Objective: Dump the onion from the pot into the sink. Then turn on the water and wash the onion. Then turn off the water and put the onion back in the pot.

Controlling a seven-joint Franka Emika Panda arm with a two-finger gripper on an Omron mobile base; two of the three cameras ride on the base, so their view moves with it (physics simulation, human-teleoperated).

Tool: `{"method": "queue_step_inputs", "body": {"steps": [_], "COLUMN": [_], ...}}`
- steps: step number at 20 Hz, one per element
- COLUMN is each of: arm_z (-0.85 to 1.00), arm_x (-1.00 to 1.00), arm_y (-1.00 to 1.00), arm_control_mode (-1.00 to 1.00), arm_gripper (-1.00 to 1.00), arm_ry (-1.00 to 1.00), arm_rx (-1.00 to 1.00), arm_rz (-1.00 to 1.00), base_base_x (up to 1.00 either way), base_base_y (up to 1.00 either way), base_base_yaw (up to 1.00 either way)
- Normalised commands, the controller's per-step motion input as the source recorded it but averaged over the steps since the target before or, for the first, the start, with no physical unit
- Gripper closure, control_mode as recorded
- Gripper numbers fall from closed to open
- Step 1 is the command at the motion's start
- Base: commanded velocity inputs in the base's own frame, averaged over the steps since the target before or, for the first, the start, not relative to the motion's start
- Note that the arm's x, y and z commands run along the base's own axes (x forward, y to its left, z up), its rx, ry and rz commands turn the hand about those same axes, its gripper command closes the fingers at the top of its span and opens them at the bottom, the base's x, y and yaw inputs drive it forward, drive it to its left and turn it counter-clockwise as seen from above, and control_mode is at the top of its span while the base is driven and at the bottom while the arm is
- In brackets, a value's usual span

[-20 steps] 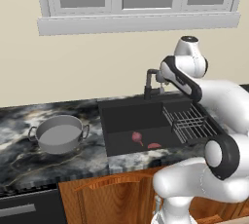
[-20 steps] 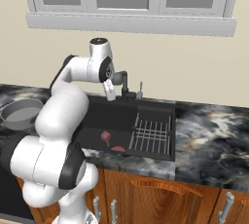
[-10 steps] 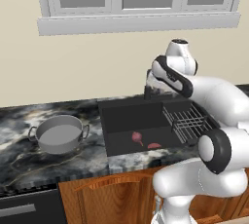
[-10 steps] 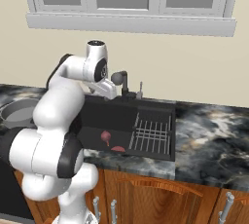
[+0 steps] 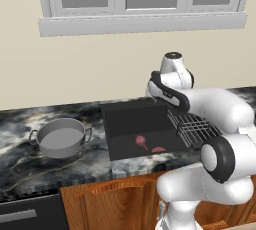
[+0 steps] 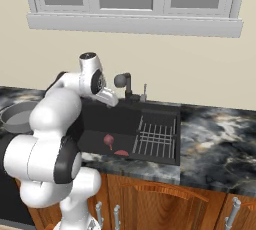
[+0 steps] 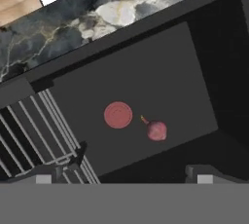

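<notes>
One onion (image 7: 156, 131) lies in the sink (image 7: 194, 67), straight ahead of my released pincer (image 7: 121, 179), stem toward the rack (image 7: 29, 130).

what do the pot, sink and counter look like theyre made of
Pot: seemingly brushed grey metal, from its even grey sheen and thin loop handles. Sink: matte black, maybe composite or coated metal, with no shine. Counter: polished dark stone, likely marble or granite, with pale veins and cloudy patches.

tap (image 6: 125, 85) base hidden behind arm
</notes>
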Motion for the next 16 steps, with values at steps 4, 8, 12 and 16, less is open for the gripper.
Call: {"method": "queue_step_inputs", "body": {"steps": [4,8,12,16], "arm_z": [-0.26,-0.17,-0.23,-0.22], "arm_x": [0.1,0.11,0.23,0.33], "arm_y": [0.04,0.05,0.05,0.0], "arm_control_mode": [-1.0,-1.0,-1.0,-1.0], "arm_gripper": [-1.0,-1.0,-1.0,-1.0], "arm_ry": [0.0,0.0,0.03,0.04], "arm_rx": [0.0,0.0,0.0,0.0], "arm_rz": [0.02,0.07,0.17,0.31], "base_base_x": [0.0,0.0,0.0,0.0], "base_base_y": [0.0,0.0,0.0,0.0], "base_base_yaw": [0.0,0.0,0.0,0.0]}}
